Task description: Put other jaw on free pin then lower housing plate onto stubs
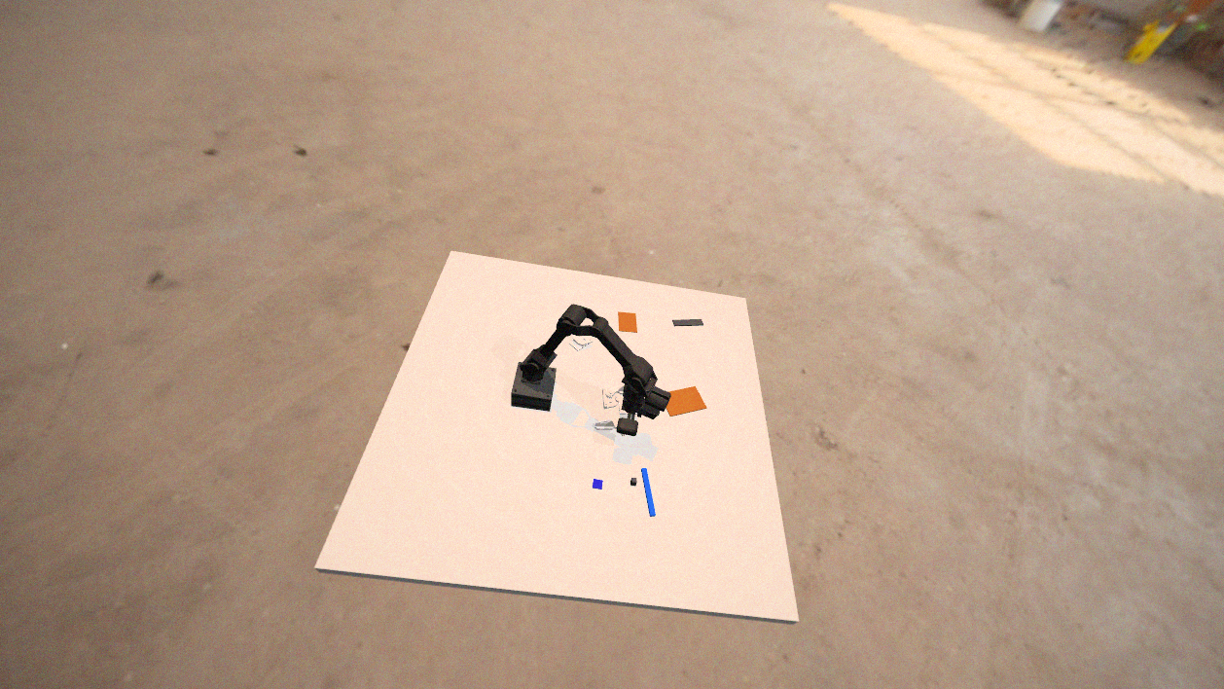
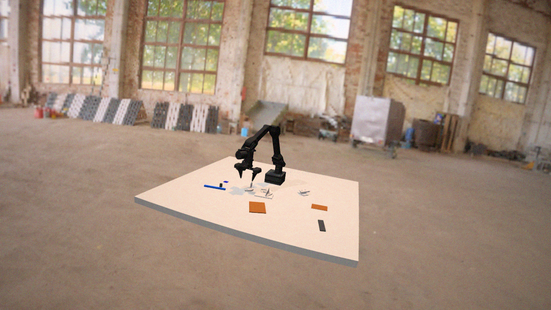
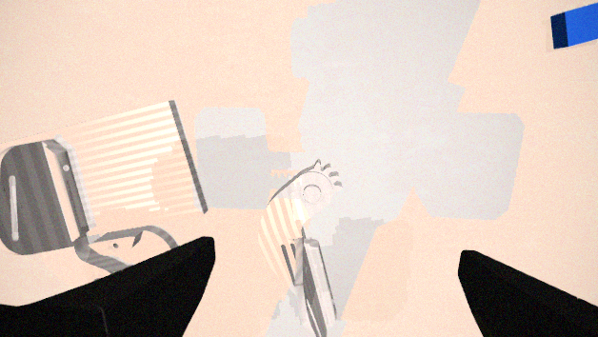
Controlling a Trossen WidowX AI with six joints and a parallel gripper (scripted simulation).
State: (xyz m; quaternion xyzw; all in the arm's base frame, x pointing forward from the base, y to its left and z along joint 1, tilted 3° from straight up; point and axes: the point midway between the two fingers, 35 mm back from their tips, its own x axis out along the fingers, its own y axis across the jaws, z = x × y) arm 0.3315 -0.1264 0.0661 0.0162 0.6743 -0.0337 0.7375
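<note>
My gripper (image 2: 246, 179) (image 3: 333, 255) is open, its fingers wide apart and pointing down, with nothing held. The loose pale jaw (image 1: 604, 424) (image 2: 249, 189) (image 3: 312, 192) lies on the table below the fingers. In the wrist view its round toothed end shows ahead of the fingertips, and its narrow end runs back between them. The base assembly (image 1: 610, 398) (image 2: 264, 196) with the other jaw (image 3: 35, 202) stands at the left in the wrist view; the left finger partly covers it. Its pins are not clear. The pale housing plate (image 1: 580, 344) (image 2: 304, 191) lies apart, off the wrist view.
A blue bar (image 1: 648, 492) (image 2: 214, 187) (image 3: 582, 25), a small black block (image 1: 633, 481) (image 2: 220, 185) and a blue square (image 1: 597, 484) (image 2: 225, 181) lie beyond the loose jaw. Two orange plates (image 1: 686, 401) (image 2: 319, 207) and a dark strip (image 1: 687, 322) (image 2: 321, 225) lie on the other side.
</note>
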